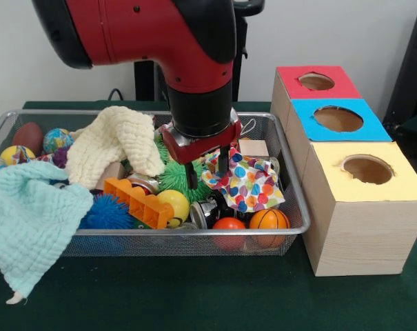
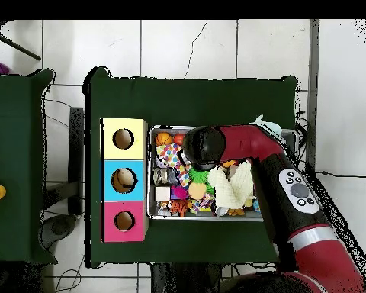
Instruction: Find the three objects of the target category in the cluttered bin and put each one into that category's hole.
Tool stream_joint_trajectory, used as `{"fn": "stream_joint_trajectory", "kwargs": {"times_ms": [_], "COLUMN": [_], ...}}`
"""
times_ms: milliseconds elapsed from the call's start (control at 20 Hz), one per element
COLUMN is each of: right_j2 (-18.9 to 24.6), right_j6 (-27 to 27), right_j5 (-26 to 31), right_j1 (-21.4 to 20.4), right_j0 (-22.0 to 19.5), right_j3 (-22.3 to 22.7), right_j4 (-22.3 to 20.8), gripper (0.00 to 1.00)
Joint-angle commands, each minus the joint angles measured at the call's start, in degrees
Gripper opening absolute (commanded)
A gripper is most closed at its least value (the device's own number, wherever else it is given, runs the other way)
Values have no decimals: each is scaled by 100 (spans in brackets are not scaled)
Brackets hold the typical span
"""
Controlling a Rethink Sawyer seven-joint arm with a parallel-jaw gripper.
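Wire-mesh cluttered bin (image 1: pixel 294 200) lies directly beneath the gripper (image 1: pixel 207 168) (fingers spread apart, grasping nothing), which hangs over its middle.

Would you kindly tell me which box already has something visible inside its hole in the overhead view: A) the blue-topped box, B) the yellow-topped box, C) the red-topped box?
A: in the overhead view the blue-topped box shows a pale rounded thing in its hole, while the holes of the yellow-topped box and the red-topped box look dark and empty.
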Motion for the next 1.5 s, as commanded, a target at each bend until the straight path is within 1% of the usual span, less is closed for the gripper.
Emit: {"fn": "stream_joint_trajectory", "kwargs": {"times_ms": [50, 250, 400, 600, 900, 1100, 1300, 1500], "right_j2": [-523, -713, -789, -828, -841, -889, -919, -937], "right_j6": [912, 1037, 1071, 1001, 819, 922, 1053, 1064], "right_j5": [-137, -39, -113, -123, 36, -43, -240, -253], "right_j1": [478, 514, 443, 378, 393, 350, 320, 326], "right_j0": [101, 221, 232, 266, 354, 387, 390, 431], "right_j3": [-539, -718, -649, -653, -872, -763, -557, -540], "right_j4": [-2, 23, 66, 111, 187, 275, 362, 455], "gripper": [100, 100, 100, 100, 100, 100, 100, 100]}}
